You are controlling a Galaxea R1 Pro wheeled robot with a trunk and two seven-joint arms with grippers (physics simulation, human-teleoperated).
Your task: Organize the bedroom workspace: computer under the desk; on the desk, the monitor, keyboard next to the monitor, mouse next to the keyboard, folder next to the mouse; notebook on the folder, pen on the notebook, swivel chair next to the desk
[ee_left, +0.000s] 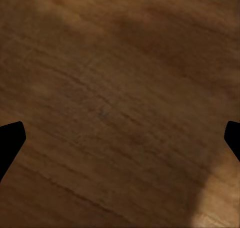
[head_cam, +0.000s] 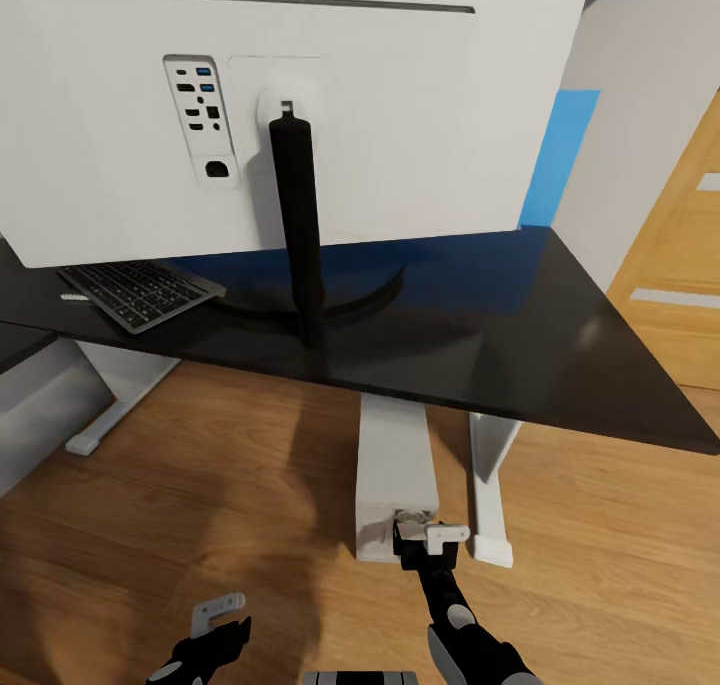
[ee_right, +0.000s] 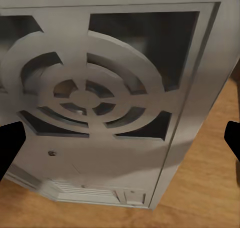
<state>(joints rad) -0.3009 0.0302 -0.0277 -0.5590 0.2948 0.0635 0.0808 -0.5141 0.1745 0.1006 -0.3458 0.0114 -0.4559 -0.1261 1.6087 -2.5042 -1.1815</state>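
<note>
Warm brown wooden plank floor (head_cam: 200,485) runs through the room, darkened by a broad soft shadow (grain shows closely in the left wrist view). A pale grey wall (head_cam: 640,55) carries a bright blue vertical panel (head_cam: 560,155). Beside it stands a light wooden door (head_cam: 680,265) with pale inset strips.

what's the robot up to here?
It faces the back of the desk, where the monitor and keyboard already sit. The right gripper is down at the near end of the white computer, which lies on the floor partly under the desk; its fingers are spread wide, gripping nothing. The left gripper hangs open over bare wooden floor.
</note>
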